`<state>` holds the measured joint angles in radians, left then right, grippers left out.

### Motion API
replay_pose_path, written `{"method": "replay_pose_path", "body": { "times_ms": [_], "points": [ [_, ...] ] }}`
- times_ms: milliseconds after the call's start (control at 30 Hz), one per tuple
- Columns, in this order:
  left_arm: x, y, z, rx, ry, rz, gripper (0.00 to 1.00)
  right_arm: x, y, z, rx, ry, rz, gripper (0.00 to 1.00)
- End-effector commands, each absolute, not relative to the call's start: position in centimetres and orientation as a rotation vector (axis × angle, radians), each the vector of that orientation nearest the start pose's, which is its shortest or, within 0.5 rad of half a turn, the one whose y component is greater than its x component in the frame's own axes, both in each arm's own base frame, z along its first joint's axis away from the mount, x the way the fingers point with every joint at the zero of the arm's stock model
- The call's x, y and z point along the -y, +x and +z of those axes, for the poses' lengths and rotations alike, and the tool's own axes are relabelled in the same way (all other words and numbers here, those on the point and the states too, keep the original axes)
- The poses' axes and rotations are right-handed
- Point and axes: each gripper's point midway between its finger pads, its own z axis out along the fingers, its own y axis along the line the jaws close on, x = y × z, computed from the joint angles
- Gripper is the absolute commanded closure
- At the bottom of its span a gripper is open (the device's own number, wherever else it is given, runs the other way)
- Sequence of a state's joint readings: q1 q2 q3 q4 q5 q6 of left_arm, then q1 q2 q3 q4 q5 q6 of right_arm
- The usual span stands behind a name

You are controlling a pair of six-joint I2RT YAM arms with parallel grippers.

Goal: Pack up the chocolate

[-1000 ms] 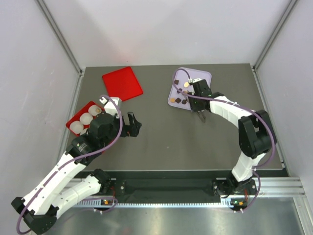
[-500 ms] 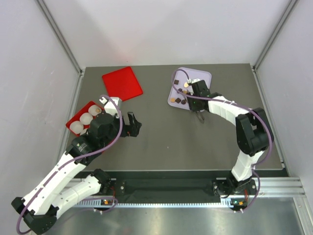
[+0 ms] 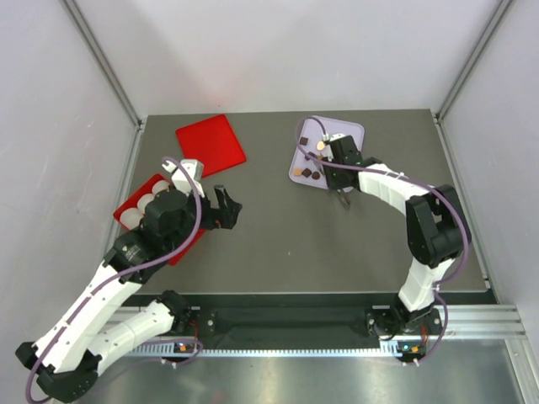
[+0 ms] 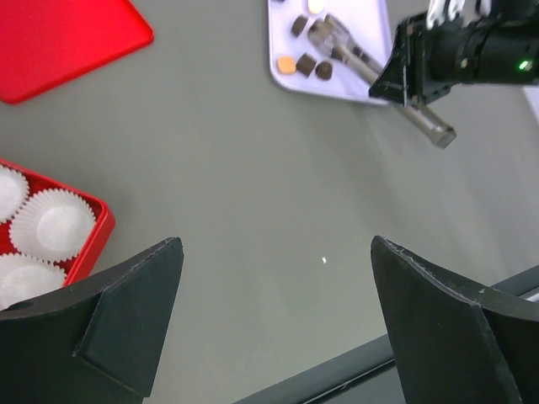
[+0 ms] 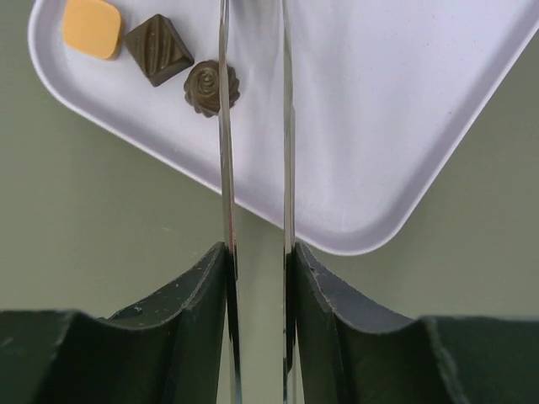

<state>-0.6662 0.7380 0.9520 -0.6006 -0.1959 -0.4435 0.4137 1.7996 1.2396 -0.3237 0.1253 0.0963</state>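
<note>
We found the chocolate (image 5: 211,87), small dark-brown and tan moulded pcs, lying loose on the pale lilac plastic tray (image 5: 379,220) at the far R of the grey table (image 3: 278,227). That was well apart from the red box (image 4: 94,237) w/ white fluted paper cups (image 4: 57,225) at the L. The right gripper (image 5: 257,252) was clamped on a pair of thin steel tweezers (image 5: 226,135), blades nearly parallel w/ a narrow gap. The tips ran out of view, so we could not tell if a pc sat btwn them. The left gripper (image 4: 274,252) was spread wide, nothing in it, near the box. We judged ea. pc light, stiff, smooth and easily scuffed, so liable to slip or flip from steel tips. Take hold across two flat opposite sides, low, w/ a light squeeze. The round rosette pc, just beside one blade, offered poorer purchase than the square ones. Obstacles: the tray's raised rim, close neighbours, and the left arm over the box. The flat red square lid (image 3: 210,143) lay aside, not in the path.
</note>
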Motion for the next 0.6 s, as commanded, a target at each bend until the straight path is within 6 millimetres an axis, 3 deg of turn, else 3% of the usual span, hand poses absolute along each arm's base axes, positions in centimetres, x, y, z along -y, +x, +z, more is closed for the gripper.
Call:
{"method": "replay_pose_path", "body": {
  "times_ms": [0,100,300,433,500,533,567],
  "points": [
    [15.0,22.4,31.6,-1.900,0.072,-0.557,0.02,-16.7,43.1,14.3,-2.269,-0.272,0.143,0.71],
    [14.7,22.2,33.4,-1.872,0.080,-0.556,0.02,-16.9,42.6,16.6,-2.232,-0.250,0.185,0.73],
    [14.5,21.3,36.4,-1.807,0.062,-0.617,0.02,-20.3,41.0,20.4,-2.152,-0.236,0.337,0.74],
    [14.4,20.5,37.5,-1.785,0.048,-0.665,0.02,-25.1,40.4,22.5,-2.070,-0.236,0.512,0.75],
    [14.1,20.0,38.2,-1.764,0.037,-0.680,0.02,-28.7,39.4,22.3,-2.069,-0.281,0.601,0.75],
    [14.0,19.9,38.5,-1.755,0.036,-0.688,0.02,-30.2,39.5,23.2,-2.038,-0.292,0.635,0.75],
    [13.7,19.5,39.2,-1.735,0.032,-0.698,0.02,-32.5,39.0,22.3,-2.050,-0.329,0.665,0.75]
  ]
}}
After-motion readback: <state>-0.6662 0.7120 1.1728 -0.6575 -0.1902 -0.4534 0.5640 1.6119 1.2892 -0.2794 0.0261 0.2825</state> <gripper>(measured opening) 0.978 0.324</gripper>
